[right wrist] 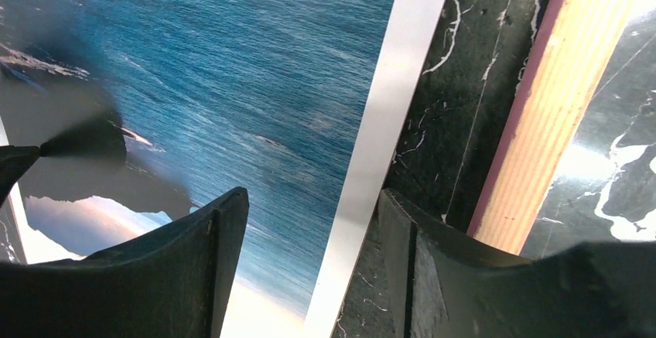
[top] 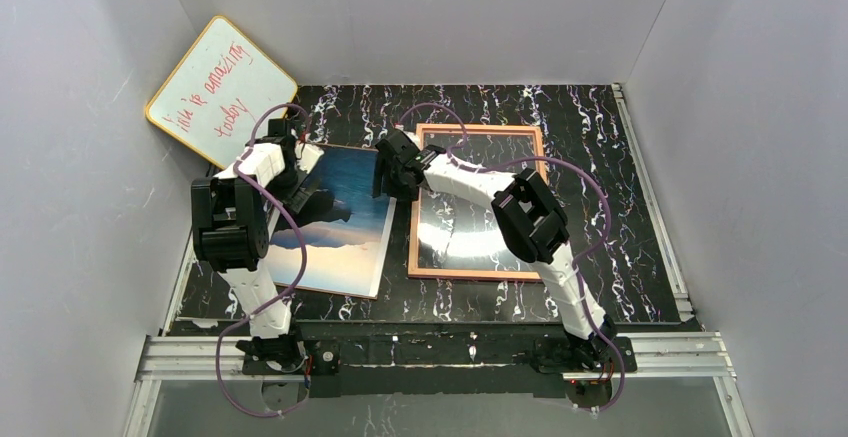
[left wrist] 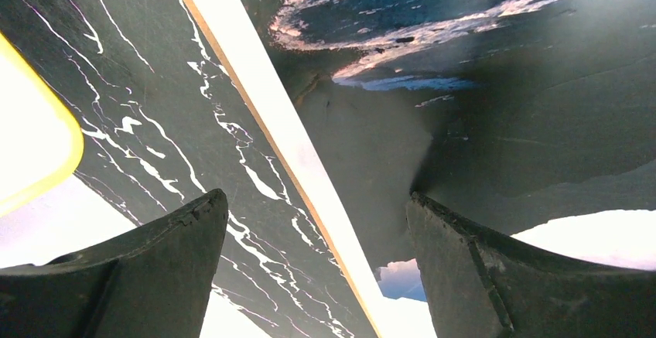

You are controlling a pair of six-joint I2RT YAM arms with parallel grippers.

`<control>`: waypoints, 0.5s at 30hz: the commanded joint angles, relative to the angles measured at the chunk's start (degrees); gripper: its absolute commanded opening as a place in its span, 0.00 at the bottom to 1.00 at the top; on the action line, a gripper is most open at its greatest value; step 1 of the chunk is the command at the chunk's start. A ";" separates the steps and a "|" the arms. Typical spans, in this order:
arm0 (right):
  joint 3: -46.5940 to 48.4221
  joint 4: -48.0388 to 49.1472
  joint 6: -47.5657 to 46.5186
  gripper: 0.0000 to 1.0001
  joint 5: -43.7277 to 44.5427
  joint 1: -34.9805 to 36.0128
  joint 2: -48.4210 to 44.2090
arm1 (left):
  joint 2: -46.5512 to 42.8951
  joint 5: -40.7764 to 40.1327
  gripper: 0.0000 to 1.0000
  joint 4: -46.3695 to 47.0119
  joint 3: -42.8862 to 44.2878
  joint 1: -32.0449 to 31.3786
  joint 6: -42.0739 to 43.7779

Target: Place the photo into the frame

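- Currently, right gripper [right wrist: 309, 199]: jaws apart, straddling the photo's [top: 335, 227] right edge; nothing clamped.
- Left gripper [left wrist: 316, 199]: jaws apart over its far-left edge.
- Photo lies flat, long axis near-to-far; frame [top: 470, 274] sits just right of it, so your right arm is nearer.

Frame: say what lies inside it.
The frame holds only its clear pane, marbled table showing through; the photo lies left of it. The right arm hides its near right corner and part of its far left.
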 commanded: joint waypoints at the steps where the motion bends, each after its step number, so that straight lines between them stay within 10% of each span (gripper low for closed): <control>1: 1.31 2.26 1.08 0.68 -2.34 0.40 1.36 | 1.11 1.23 0.84 -0.35 -2.79 -0.64 0.46; 15: 5.53 1.01 -5.39 0.61 1.95 5.07 -1.11 | 1.66 0.79 0.84 -0.36 -2.83 -1.97 0.37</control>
